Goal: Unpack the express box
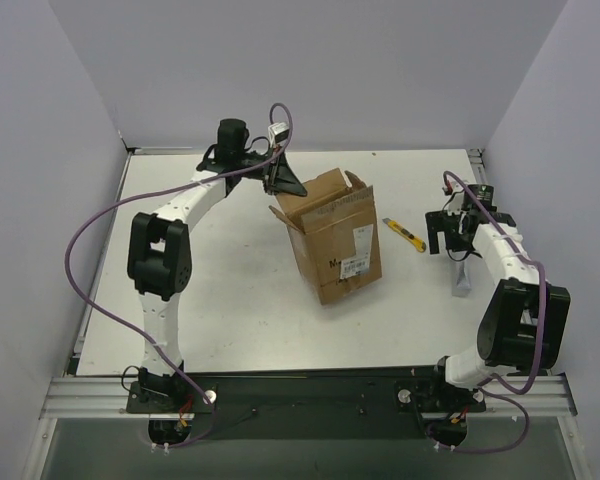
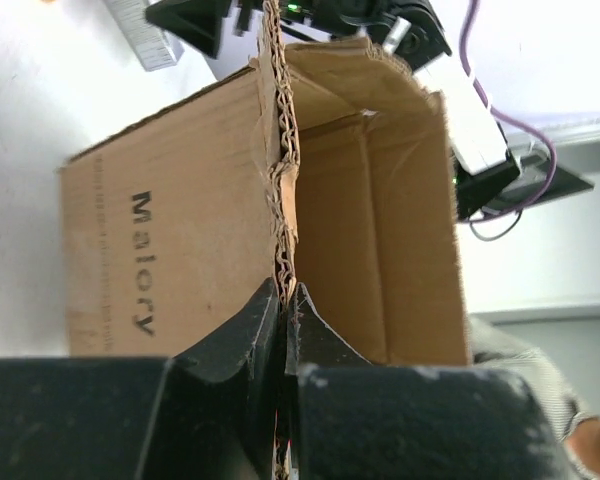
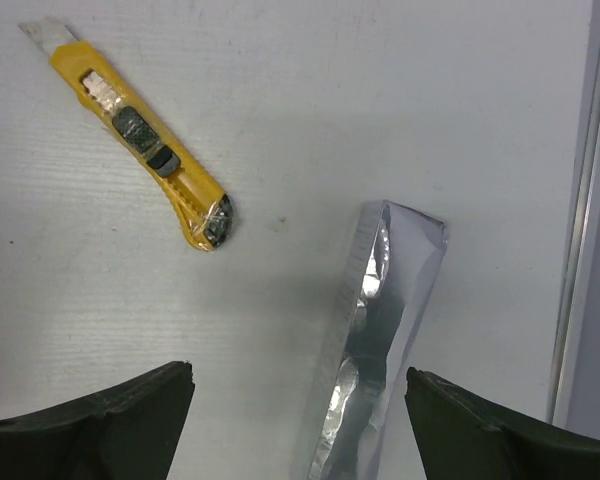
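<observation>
Nearest to me, on the right side of the table [image 1: 210, 300], the right gripper [image 3: 298, 420] hangs low with its jaws wide apart and nothing in them. A silver pouch [image 3: 375, 360] rests on the table under the gap, close to the right edge. The pouch looks to me like the content of the parcel, put aside where it does not disturb. Just beside it, but apart, lies the yellow utility knife [image 3: 145, 150].

Further in, at the middle of the table, stands the express box [image 1: 335, 245], a little tilted. Its top flaps are open and its white label [image 1: 358, 262] faces the near side.

At the far left corner of the box, the left gripper [image 2: 285, 300] is clenched on the upper edge of the cardboard. I think it holds this edge so that the box stays steady and open.

The top view gives only the positions. The left wrist view shows the pinch itself, on the wavy cut edge, and the inner walls. The bottom of the box is hidden, so I cannot tell if anything remains inside. Only the right wrist view shows that the pouch is shiny and wrinkled.
</observation>
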Tool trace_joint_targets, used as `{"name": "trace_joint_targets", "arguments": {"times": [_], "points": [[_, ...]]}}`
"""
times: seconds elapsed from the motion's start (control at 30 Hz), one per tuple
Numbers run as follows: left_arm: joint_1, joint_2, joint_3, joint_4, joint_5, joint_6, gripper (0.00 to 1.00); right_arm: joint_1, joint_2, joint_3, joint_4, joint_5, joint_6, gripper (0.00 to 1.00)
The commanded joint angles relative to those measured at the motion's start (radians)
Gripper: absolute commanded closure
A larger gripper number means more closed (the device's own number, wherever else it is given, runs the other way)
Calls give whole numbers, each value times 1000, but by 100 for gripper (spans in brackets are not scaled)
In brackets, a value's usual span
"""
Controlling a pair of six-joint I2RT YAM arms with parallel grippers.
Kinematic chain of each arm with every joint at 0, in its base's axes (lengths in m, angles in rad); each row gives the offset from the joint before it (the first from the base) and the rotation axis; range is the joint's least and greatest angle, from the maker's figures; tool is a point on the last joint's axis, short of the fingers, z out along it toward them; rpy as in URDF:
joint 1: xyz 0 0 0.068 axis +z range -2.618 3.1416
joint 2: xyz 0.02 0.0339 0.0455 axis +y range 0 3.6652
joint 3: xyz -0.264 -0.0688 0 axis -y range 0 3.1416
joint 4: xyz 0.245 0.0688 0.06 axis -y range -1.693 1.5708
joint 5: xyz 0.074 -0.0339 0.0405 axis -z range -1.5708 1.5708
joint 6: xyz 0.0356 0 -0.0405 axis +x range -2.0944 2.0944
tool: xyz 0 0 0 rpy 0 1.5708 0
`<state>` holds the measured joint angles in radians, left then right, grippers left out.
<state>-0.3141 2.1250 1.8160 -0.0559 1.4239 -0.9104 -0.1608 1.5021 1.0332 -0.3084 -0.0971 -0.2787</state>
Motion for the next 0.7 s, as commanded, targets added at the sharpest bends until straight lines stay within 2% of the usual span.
{"name": "trace_joint_targets", "arguments": {"times": [0.0,0.23,0.27,0.3,0.37,0.4,0.43,0.47,0.67], "points": [[29,-2,-23,24,-20,-21,100,3,-17,44,2,-9,35,9],[24,-7,57,16,-20,11,100,6,-92,70,-41,-12,130,8],[26,-7,49,16,-20,13,100,10,-111,74,-44,-15,145,7],[27,-5,31,16,-22,13,100,13,-118,77,-49,-24,165,0],[27,-2,23,7,-32,22,97,26,-132,88,-51,-52,180,0],[27,-2,26,7,-34,30,92,29,-134,91,-57,-64,188,0],[26,-2,32,14,-33,36,71,33,-134,106,-64,-76,187,0],[27,1,42,28,-33,41,7,37,-131,116,-90,-107,184,0],[56,15,103,-10,-74,90,6,47,-106,247,-227,-76,176,0]]}}
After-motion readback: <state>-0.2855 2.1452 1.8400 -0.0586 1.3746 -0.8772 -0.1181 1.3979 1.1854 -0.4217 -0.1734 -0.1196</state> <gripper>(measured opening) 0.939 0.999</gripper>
